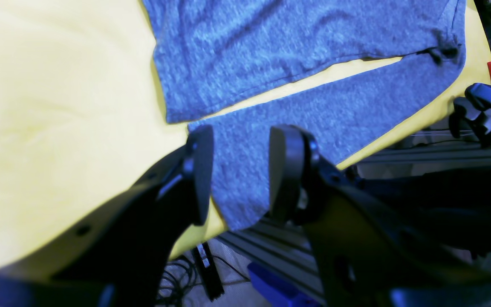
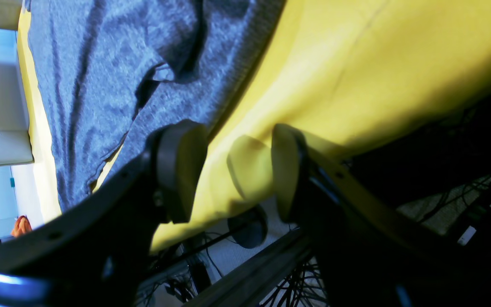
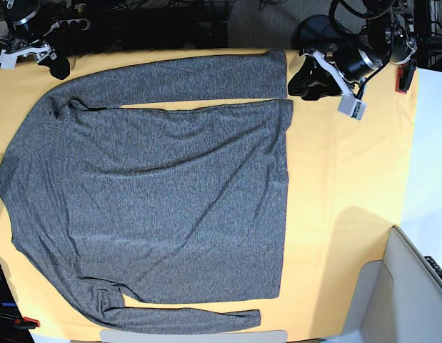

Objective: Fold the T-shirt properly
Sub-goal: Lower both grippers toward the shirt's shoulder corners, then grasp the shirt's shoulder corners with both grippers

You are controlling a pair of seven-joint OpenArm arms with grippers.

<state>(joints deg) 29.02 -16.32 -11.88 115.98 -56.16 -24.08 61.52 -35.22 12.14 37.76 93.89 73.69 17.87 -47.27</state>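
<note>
Shirt [image 3: 163, 207] lay spread flat on the yellow cloth [image 3: 342, 214], covering most of the bench's left and middle in base view, hem edge running roughly down the middle, collar end at the left edge. One sleeve [image 3: 178, 78] stretched along the far edge, cuff ending just short of the left gripper [image 3: 306, 78]. Other sleeve [image 3: 178, 318] ran along the near edge, cuff near the bottom middle. Thin strip of cloth showed between far sleeve and body. Fabric mostly smooth, light wrinkles only.

Left gripper [image 1: 239, 175] sat over the far edge right of middle, jaws apart, nothing between them; in the wrist view sleeve cuff [image 1: 245, 170] visible through the gap, draping slightly past the bench edge. Pads were not touching fabric.

Right gripper [image 2: 228, 170] parked at the far-left corner [image 3: 42, 57], just beside the shoulder end of the shirt [image 2: 113, 85]. Jaws apart, empty; only yellow cloth [image 2: 356, 76] seen through the gap, shirt off to one side of the fingers.

Right side of the bench showed bare cloth only.
</note>
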